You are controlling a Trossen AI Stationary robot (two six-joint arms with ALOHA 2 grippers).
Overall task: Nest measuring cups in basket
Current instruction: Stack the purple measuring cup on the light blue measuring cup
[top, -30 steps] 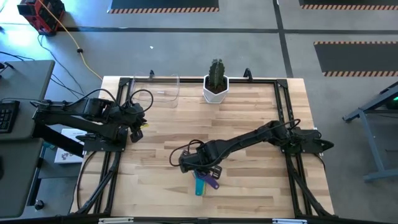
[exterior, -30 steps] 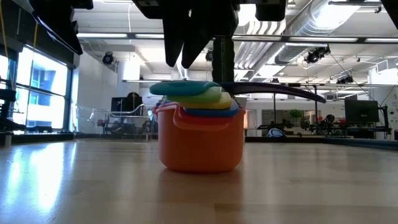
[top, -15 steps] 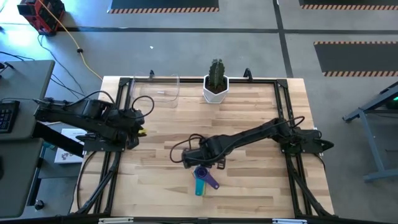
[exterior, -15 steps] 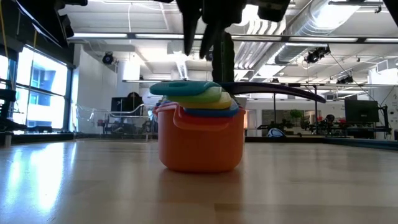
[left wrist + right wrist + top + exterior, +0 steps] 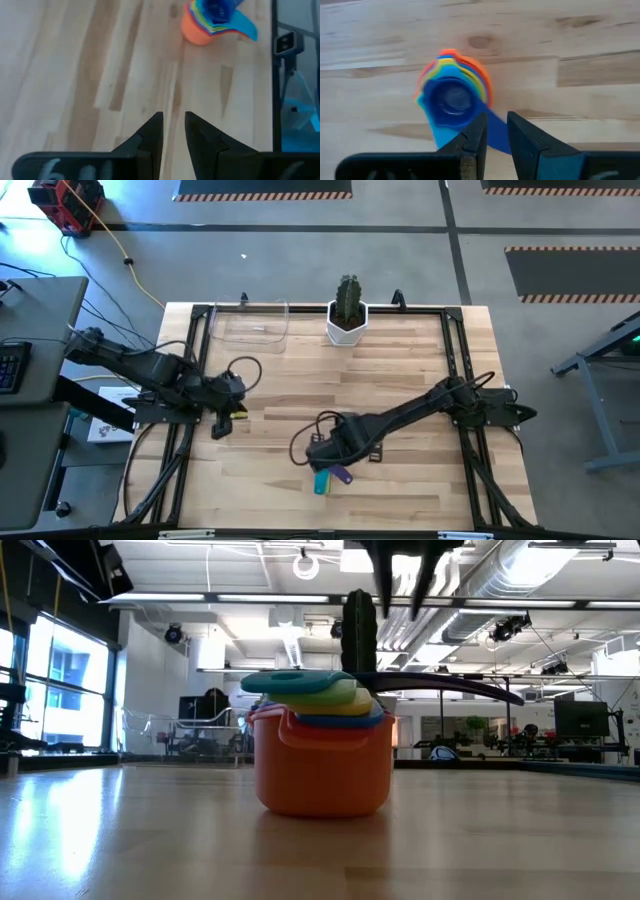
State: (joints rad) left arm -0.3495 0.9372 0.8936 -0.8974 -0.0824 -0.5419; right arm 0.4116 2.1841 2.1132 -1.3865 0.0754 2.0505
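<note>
Item: measuring cups (image 5: 322,476), stacked one inside another, orange outermost, blue innermost; handles fan out teal and purple. Loc: bare table (image 5: 400,370), near front edge, well apart from basket (image 5: 250,323) at far left corner beside cactus pot (image 5: 347,320).

Right gripper (image 5: 494,132): hovers just above stack, fingers a narrow slit apart, holding nothing. Left gripper (image 5: 173,131): at table's left side, high over wood, fingers nearly closed, empty.

Status, by my read: nesting done, stack not yet in basket.

Handling note: grab orange cup by rim or wall, not loose upper handles; squeeze firmly, lift straight, keep level so inner cups don't spill, lower inside basket walls before release.
</note>
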